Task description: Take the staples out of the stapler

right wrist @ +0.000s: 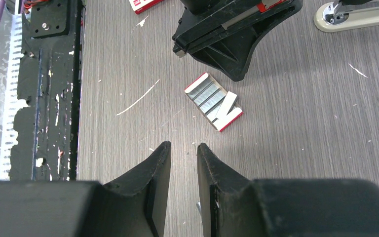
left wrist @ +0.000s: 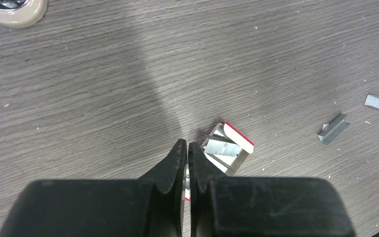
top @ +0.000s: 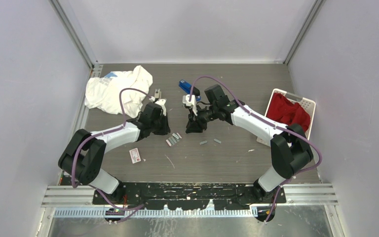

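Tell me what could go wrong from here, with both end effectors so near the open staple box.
1. The left end effector is shut right beside the open staple box; a sideways move could tip it and spill it.
2. The right end effector hangs just across the box from the left one, so the two might collide.
3. Loose staples lie on the table; a low sweep could scatter them.

White cloth [top: 116, 91] lies far left; red cloth [top: 287, 111] fills a white basket [top: 310, 104] right.
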